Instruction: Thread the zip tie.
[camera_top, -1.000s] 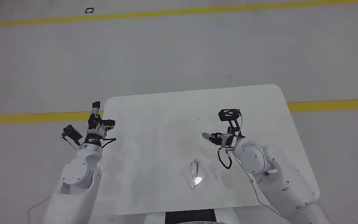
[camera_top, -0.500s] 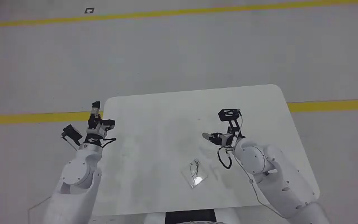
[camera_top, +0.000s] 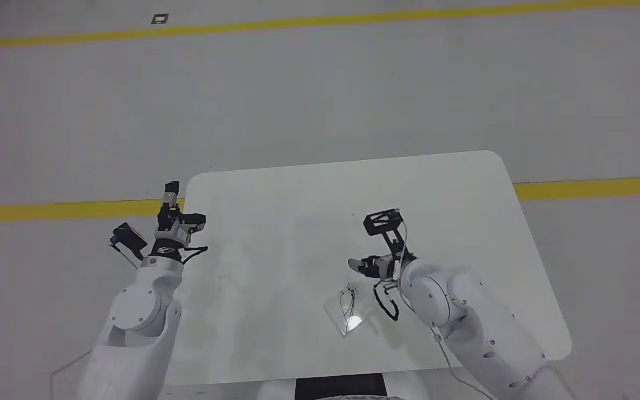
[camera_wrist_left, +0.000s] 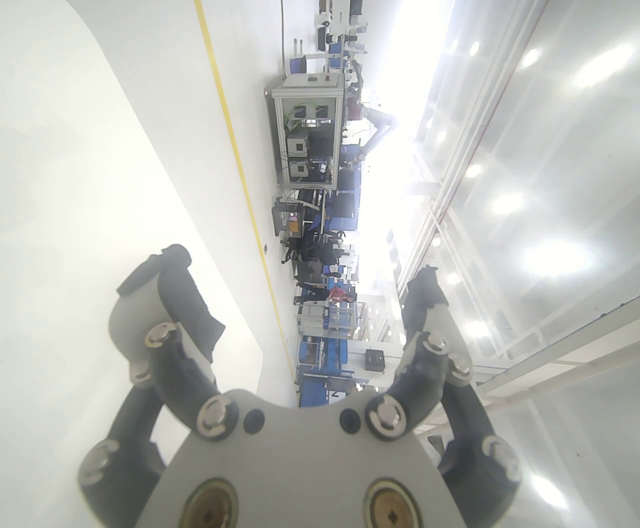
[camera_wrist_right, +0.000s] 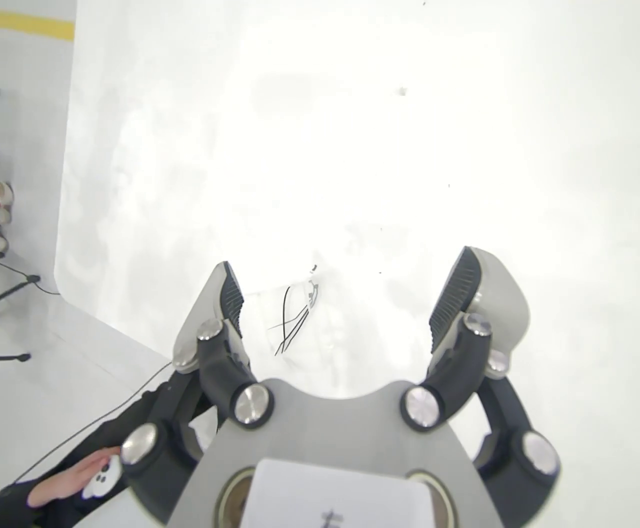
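Thin black zip ties (camera_top: 347, 303) lie in a small clear pouch (camera_top: 352, 320) near the front edge of the white table (camera_top: 300, 200). In the right wrist view the zip ties (camera_wrist_right: 295, 315) lie just below and between the fingertips. My right gripper (camera_top: 371, 243) (camera_wrist_right: 347, 272) hovers open just right of and behind the pouch, holding nothing. My left gripper (camera_top: 148, 213) (camera_wrist_left: 297, 267) is open and empty, held up beside the table's left edge, far from the ties.
The rounded left edge of the table (camera_wrist_left: 150, 150) runs close to the left gripper. Yellow floor lines (camera_top: 300, 22) cross the grey floor behind and beside the table. Cables (camera_wrist_right: 20, 285) lie on the floor off the table's near corner.
My right gripper has moved left and nearer, toward the pouch with the zip ties. The left arm has stayed still.
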